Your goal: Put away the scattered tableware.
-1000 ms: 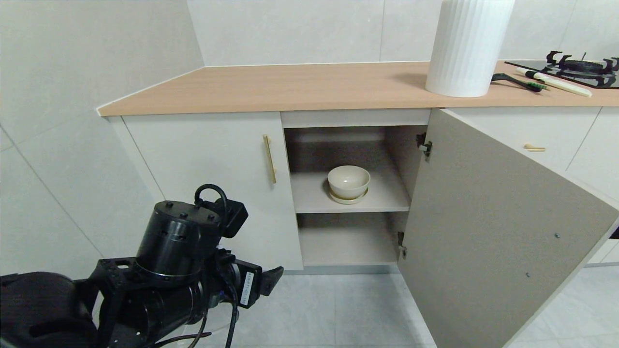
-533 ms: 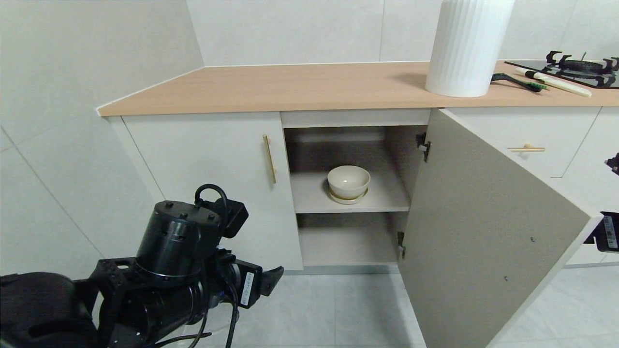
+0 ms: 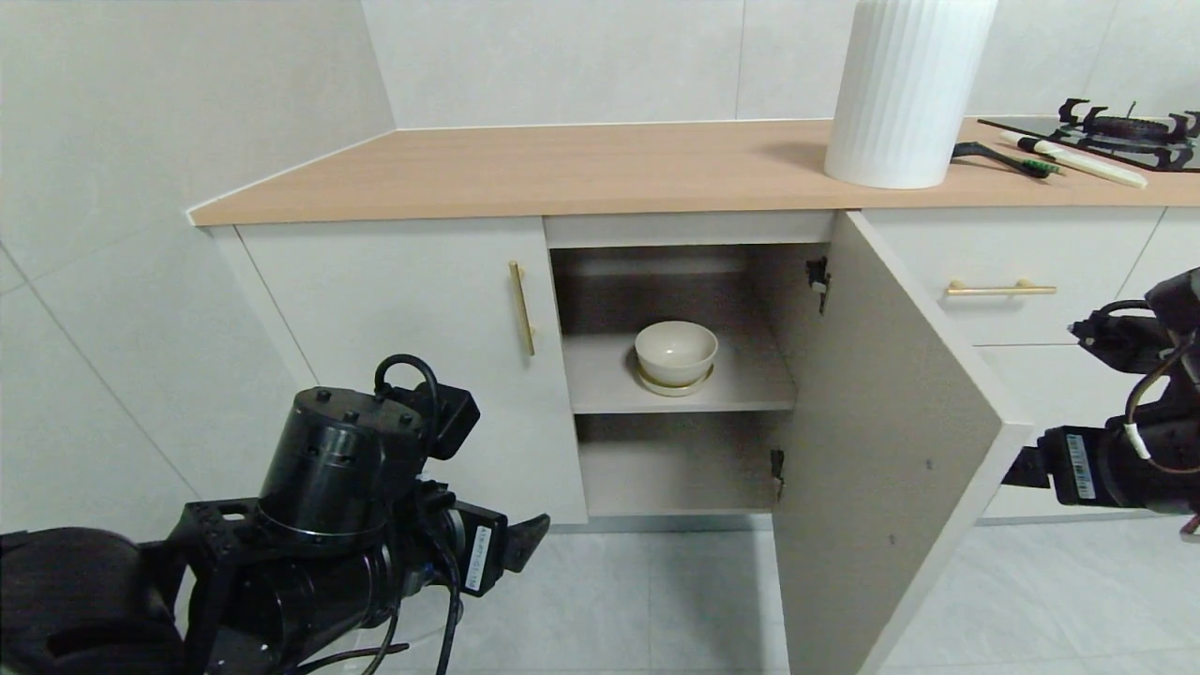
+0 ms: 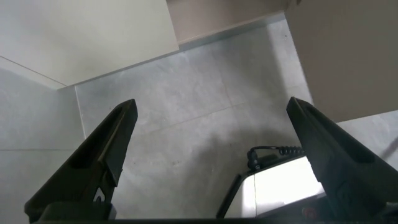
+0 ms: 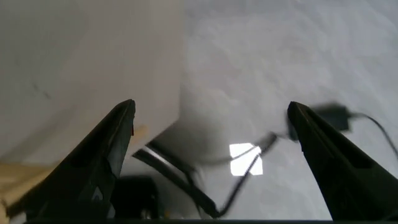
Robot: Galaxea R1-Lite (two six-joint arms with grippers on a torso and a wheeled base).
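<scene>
tall white ribbed vase (image 3: pixel 907 89) standing upright toward the right end of the wooden counter (image 3: pixel 562 169), set back from the front edge. further right, at the far right corner, a black stove grate (image 3: pixel 1130 127). pale tiled wall (image 3: pixel 562 56) runs behind the counter's back edge. below the front edge on the left, a closed cabinet door (image 3: pixel 394 347) with a vertical gold bar handle (image 3: pixel 522 307). over on the right, a drawer front carries a horizontal gold handle (image 3: pixel 1000 289). light grey tiled floor (image 3: pixel 637 600) underneath.
</scene>
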